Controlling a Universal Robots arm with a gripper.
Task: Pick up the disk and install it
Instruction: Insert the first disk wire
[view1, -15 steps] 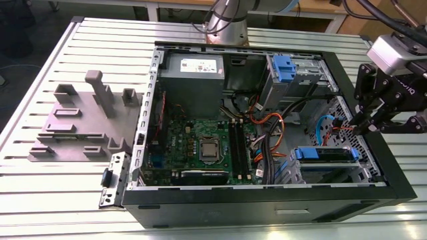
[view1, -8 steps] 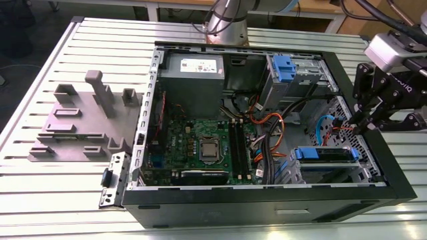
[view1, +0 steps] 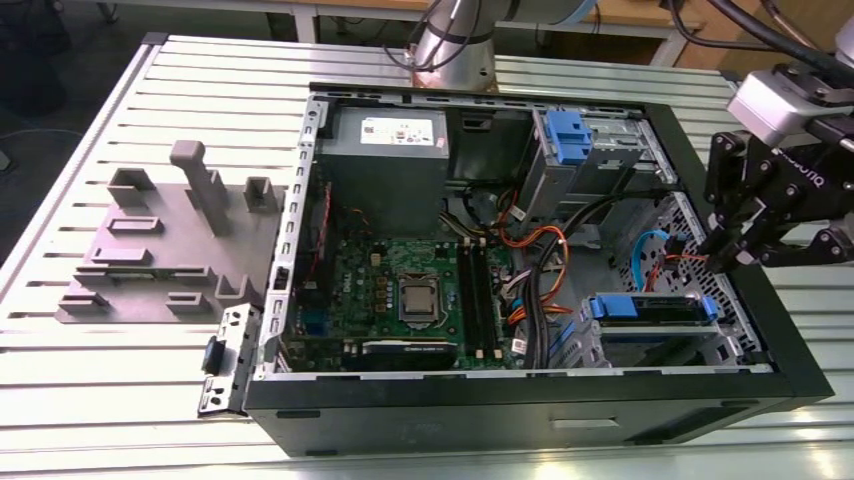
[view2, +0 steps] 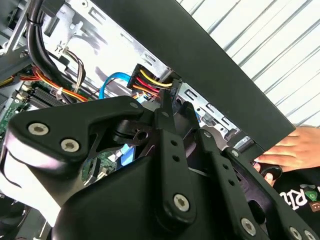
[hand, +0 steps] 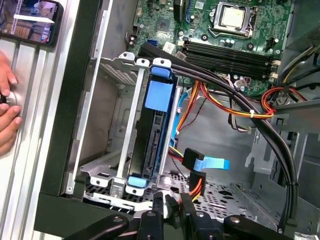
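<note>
The disk (view1: 650, 309) sits in its bright blue carrier inside the metal drive cage (view1: 694, 345), at the exterior view's lower right corner of the open computer case. In the first wrist view the disk (hand: 156, 125) stands edge-up between the cage rails, with blue tabs at both ends. My gripper (view1: 742, 256) hangs over the case's right wall, a little above and beside the cage. Its black fingers (hand: 160, 206) are drawn together with nothing between them. The gripper (view2: 175, 102) points toward the cables and the case wall.
The case holds the motherboard (view1: 407, 285), a grey power supply (view1: 387, 150), a second blue carrier (view1: 567, 135) in the upper bay, and loose orange, black and blue cables (hand: 235, 95). A person's hand (hand: 7, 117) rests outside the case wall. A grey fixture (view1: 160, 245) stands on the table.
</note>
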